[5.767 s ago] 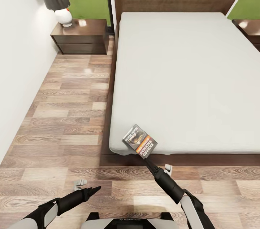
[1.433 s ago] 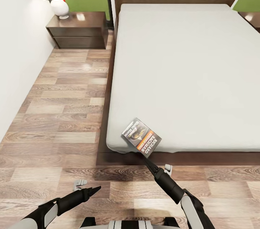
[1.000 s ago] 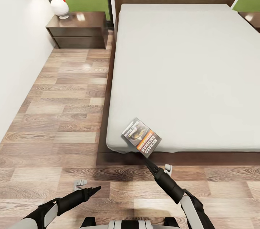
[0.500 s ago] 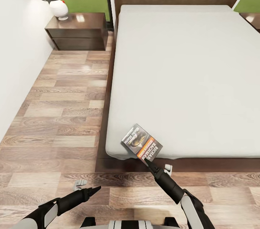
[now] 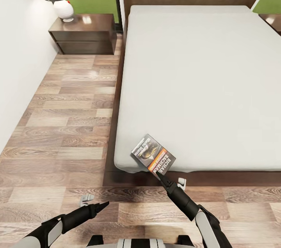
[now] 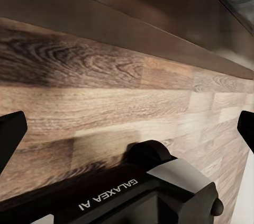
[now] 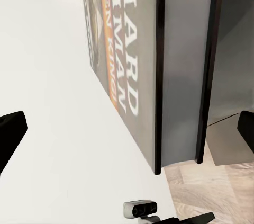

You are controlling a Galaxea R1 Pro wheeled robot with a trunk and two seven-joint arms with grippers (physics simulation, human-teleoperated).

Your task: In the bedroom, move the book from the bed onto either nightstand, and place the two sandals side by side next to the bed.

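My right hand [image 5: 159,173] noses up to the book [image 5: 153,156] lying at the bed's [image 5: 203,84] near corner, fingers spread wide apart. To grip well, I should straddle its overhanging edge squarely before closing; my left hand [image 5: 105,204], also spread, idles above the floor [image 5: 66,131].

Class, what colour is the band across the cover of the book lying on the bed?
Orange, on the book; clearest in the right wrist view.
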